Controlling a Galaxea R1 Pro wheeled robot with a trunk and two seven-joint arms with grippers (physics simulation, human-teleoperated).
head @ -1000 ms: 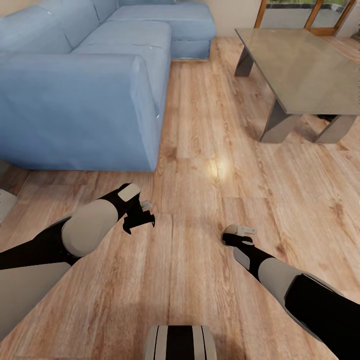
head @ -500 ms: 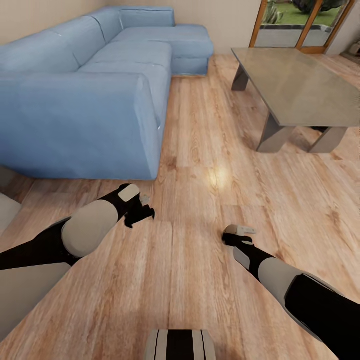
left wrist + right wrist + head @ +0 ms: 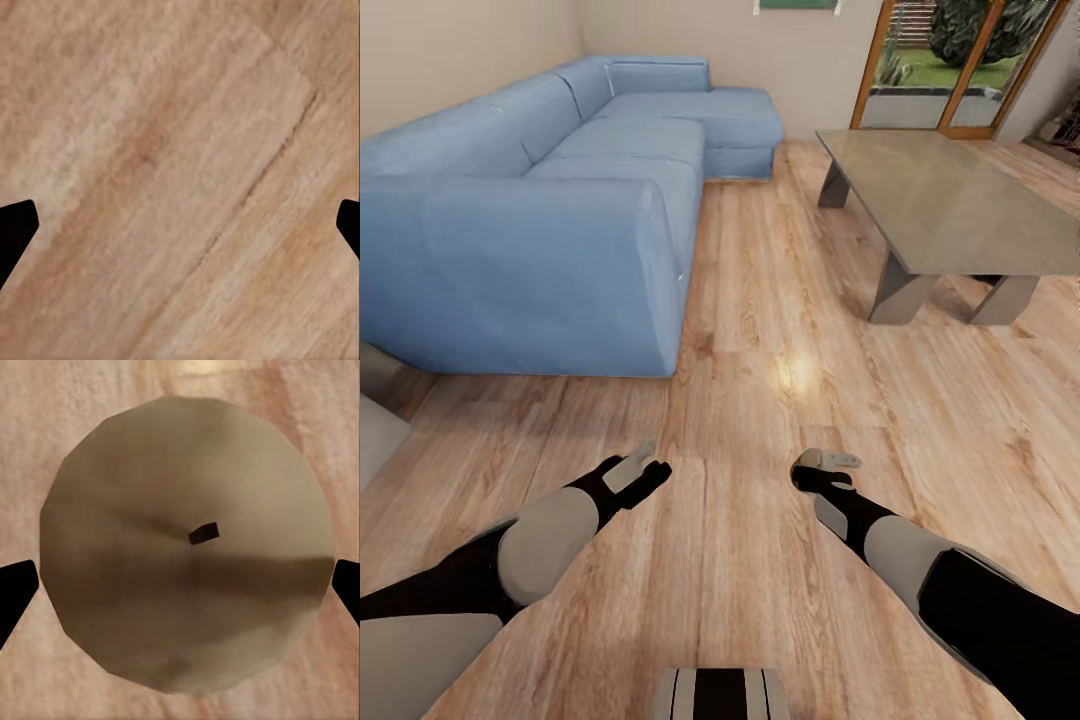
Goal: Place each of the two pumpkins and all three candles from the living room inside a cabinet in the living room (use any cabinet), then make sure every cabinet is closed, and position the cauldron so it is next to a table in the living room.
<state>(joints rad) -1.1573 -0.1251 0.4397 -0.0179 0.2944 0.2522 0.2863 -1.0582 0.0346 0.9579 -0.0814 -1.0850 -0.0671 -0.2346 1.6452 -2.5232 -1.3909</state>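
Note:
A grey-beige candle (image 3: 150, 607) with a short dark wick sits between the fingertips of my right gripper (image 3: 180, 592), which is shut on its sides above the wooden floor. In the head view the right gripper (image 3: 826, 476) hangs low over the floor with the candle (image 3: 838, 459) at its tip. My left gripper (image 3: 650, 462) is open, and the left wrist view has bare floor between its fingertips (image 3: 15, 232). The glass-topped table (image 3: 960, 200) stands ahead to the right. Pumpkins, cabinet and cauldron are out of view.
A long blue corner sofa (image 3: 540, 200) runs along the left side. Wooden floor (image 3: 760, 330) stretches between sofa and table. Glass doors with wooden frames (image 3: 960, 70) are at the far right. A small dark shape (image 3: 987, 279) lies under the table's near end.
The head view has tilted up, bringing more of the far wall and doors into sight. My left arm has dropped lower and drawn back toward my body. The right arm keeps its pose with the candle.

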